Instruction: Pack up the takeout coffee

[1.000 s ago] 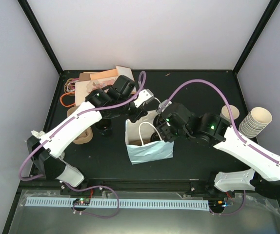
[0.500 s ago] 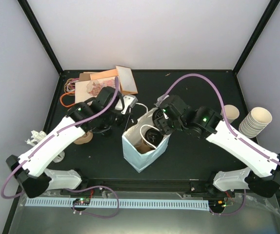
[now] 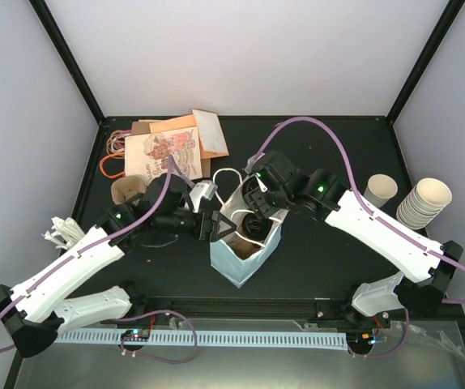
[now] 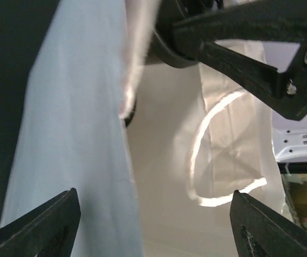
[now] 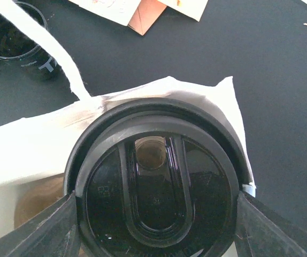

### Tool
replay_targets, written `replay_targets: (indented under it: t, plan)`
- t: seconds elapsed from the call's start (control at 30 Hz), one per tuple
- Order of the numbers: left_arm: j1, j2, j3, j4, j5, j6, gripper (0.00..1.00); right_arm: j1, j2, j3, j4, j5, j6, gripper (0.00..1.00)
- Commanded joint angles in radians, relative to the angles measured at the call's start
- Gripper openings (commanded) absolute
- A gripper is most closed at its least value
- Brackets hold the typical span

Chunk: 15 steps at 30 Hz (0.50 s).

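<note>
A: Step in hand?
B: Bagging, we judged. The takeout coffee (image 5: 153, 198) sat in the bag (image 3: 241, 259) mouth, centre frame, lid pinched by the right gripper (image 5: 156, 233); left gripper (image 4: 153, 227) spread astride its wall.
A: Next?
B: Lower straight, release.

Looks like a robotics lab test cell to me — black desk (image 3: 330, 251) boxed in by plain pale walls (image 3: 241, 57) and black frame posts (image 3: 66, 61). White left arm (image 3: 70, 267) and right arm (image 3: 386, 239) are bolted at the near edge, purple cables (image 3: 297, 121) loop around, and a slotted cable duct (image 3: 241, 339) runs along the front.
</note>
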Motion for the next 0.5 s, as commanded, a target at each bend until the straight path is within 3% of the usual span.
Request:
replay_targets:
  t: [0.0,0.47]
  plan:
    - [-0.03,-0.031,-0.06,0.202,0.122,-0.085,0.81,-0.005,0.004,0.028,0.045,-0.014,-0.024,0.53]
    - [-0.229,-0.007,-0.086,0.445,0.081,-0.159,0.89,-0.004,0.047,0.081,0.086,-0.178,-0.072,0.52]
